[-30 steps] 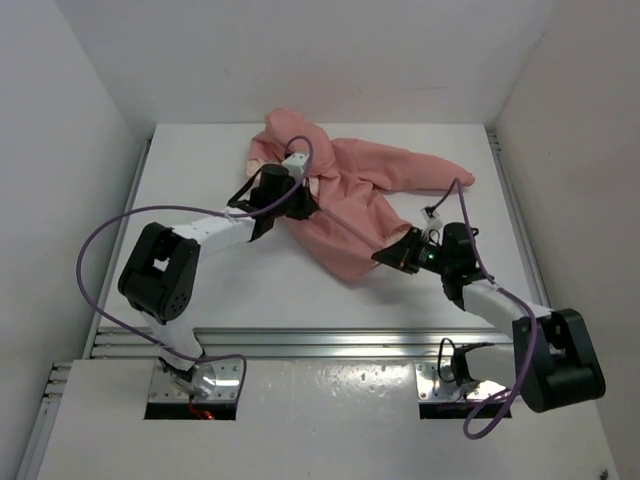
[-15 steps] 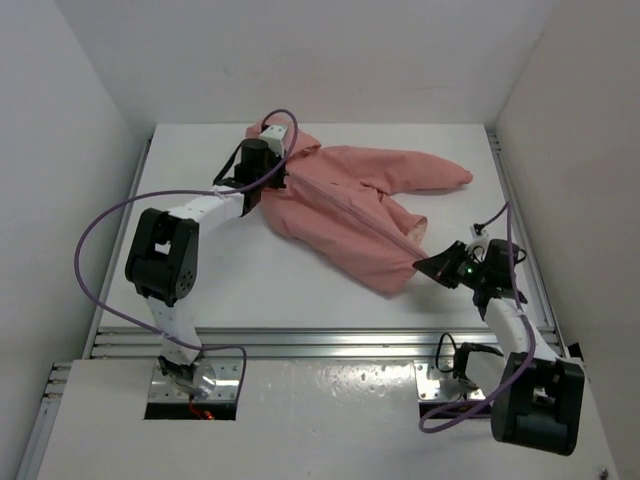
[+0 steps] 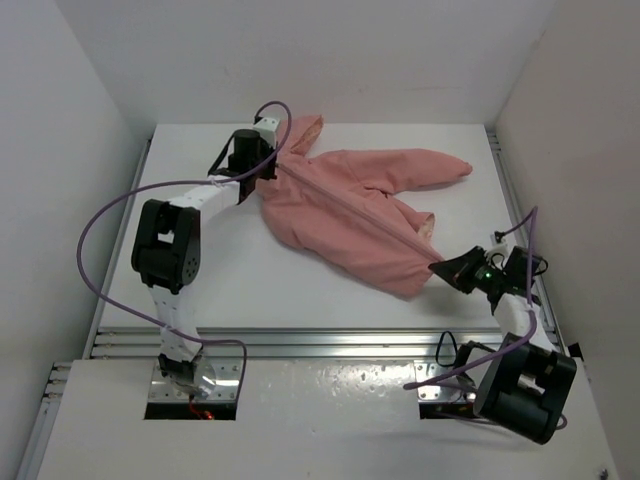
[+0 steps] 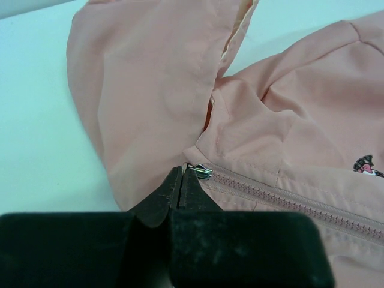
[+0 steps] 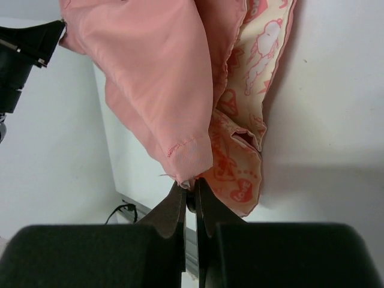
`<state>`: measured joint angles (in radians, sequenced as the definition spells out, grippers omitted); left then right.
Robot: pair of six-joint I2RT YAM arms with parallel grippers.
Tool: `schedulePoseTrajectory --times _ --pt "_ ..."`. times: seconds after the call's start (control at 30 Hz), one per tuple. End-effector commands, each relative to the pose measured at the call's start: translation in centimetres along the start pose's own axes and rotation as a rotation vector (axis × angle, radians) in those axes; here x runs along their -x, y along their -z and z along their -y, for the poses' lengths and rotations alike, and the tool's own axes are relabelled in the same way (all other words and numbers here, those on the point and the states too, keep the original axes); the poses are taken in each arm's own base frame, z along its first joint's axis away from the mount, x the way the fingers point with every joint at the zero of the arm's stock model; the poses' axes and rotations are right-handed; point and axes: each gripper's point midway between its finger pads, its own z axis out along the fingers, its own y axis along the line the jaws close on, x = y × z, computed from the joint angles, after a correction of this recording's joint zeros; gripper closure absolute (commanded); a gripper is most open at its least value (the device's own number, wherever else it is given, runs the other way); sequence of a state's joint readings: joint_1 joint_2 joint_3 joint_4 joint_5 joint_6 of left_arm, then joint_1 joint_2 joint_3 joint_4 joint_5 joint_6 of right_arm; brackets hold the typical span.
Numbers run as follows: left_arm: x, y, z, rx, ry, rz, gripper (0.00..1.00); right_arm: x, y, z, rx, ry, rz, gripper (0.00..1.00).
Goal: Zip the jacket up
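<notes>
While both jaws clamp the jacket (image 3: 345,215) taut, white table (image 3: 200,270), 3 white walls (image 3: 300,50).

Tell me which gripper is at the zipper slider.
The left gripper: its closed fingertips meet right at the metal slider by the hood of the jacket. The right gripper instead pinches the bottom hem, where the printed lining shows.

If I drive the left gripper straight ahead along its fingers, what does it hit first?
The jacket itself. The left gripper is shut at the zipper pull, and the pink hood lies directly ahead of the tips. Beyond that I see only table, though depth is unclear.
</notes>
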<state>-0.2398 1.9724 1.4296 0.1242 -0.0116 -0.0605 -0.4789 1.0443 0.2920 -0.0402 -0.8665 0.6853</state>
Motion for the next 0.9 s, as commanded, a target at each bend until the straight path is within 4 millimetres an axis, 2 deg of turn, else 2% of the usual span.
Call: schedulePoseTrajectory --times 0.0,0.07,0.1,0.13,0.17,0.2,0.23,0.27,0.3,0.33,0.37,0.4,0.43,0.47,0.5,0.53,0.57,0.6,0.63,0.67,0.7,0.73,0.77,0.87 --pt "5.9 1.5 -13.5 0.363 -0.01 0.155 1.0 3.0 0.4 1.1 -0.062 0.025 0.09 1.0" --pt "5.5 1.3 -13.2 0.282 0.016 0.139 0.97 4.0 0.3 0.6 -0.04 0.039 0.109 1.0" --pt "5.6 1.0 -12.4 0.237 0.025 0.143 0.65 5.0 0.1 -0.2 -0.008 0.044 0.097 0.94" --pt "6.9 1.8 -11.2 0.15 0.028 0.167 0.46 4.8 0.0 -0.9 0.018 0.039 0.068 0.69" --pt "7.2 2.2 -10.6 0.117 0.035 0.169 0.31 5.9 0.1 -1.9 0.035 0.062 0.073 0.61" --pt "7.0 2.6 -10.0 0.089 0.036 0.145 0.05 6.1 0.1 -2.3 0.036 0.054 0.046 0.49" --pt "7.4 3.1 -9.0 0.058 0.031 0.143 0.0 6.8 0.2 -2.9 0.043 0.094 0.052 0.43" --pt "8.7 4.2 -8.3 0.021 0.026 0.159 0.0 7.2 0.4 -3.2 0.045 0.115 0.056 0.39" --pt "8.1 4.8 -7.3 -0.001 0.028 0.118 0.0 7.2 0.6 -4.0 0.061 0.14 0.054 0.35" --pt "8.3 5.5 -6.6 -0.012 0.036 0.11 0.0 8.2 0.9 -5.2 0.082 0.218 0.069 0.24" --pt "8.5 6.2 -6.4 -0.014 0.056 0.102 0.0 8.6 1.1 -5.7 0.088 0.247 0.071 0.19" --pt "8.6 7.5 -6.1 -0.003 0.07 0.07 0.0 8.1 1.3 -6.2 0.092 0.252 0.046 0.16" --pt "8.2 8.2 -5.9 -0.005 0.085 0.042 0.0 9.3 1.8 -7.6 0.099 0.372 0.056 0.06" --pt "8.0 8.8 -5.8 -0.006 0.098 0.022 0.0 9.0 1.9 -7.6 0.092 0.377 0.03 0.01" --pt "6.3 9.3 -6.0 0.003 0.122 -0.021 0.0 9.8 2.0 -8.0 0.093 0.447 0.025 0.01" --pt "5.8 10.8 -7.1 0.021 0.152 -0.038 0.0 9.9 2.1 -7.7 0.075 0.448 0.012 0.01" --pt "5.0 11.4 -7.6 0.027 0.172 -0.048 0.0 9.7 2.5 -7.2 0.05 0.52 -0.015 0.01" --pt "2.0 11.8 -8.1 0.048 0.188 -0.104 0.0 10.1 2.1 -6.4 0.029 0.524 -0.04 0.01" --pt "0.6 12.6 -9.5 0.085 0.206 -0.125 0.0 10.2 2.2 -5.7 0.0 0.538 -0.052 0.01" --pt "0.7 13.7 -10.2 0.103 0.209 -0.096 0.0 10.3 2.2 -4.8 -0.011 0.606 -0.066 0.01" --pt "-2.2 14.0 -10.4 0.114 0.216 -0.141 0.0 10.2 1.9 -3.7 -0.036 0.604 -0.085 0.01" --pt "-2.8 14.4 -11.6 0.147 0.225 -0.131 0.0 10.7 1.9 -2.8 -0.068 0.624 -0.074 0.01" --pt "-3.6 14.8 -11.9 0.155 0.217 -0.137 0.0 10.3 1.6 -1.4 -0.093 0.639 -0.093 0.01" --pt "-6.2 15.3 -12.6 0.182 0.2 -0.16 0.0 10.2 1.2 1.0 -0.138 0.645 -0.114 0.01"
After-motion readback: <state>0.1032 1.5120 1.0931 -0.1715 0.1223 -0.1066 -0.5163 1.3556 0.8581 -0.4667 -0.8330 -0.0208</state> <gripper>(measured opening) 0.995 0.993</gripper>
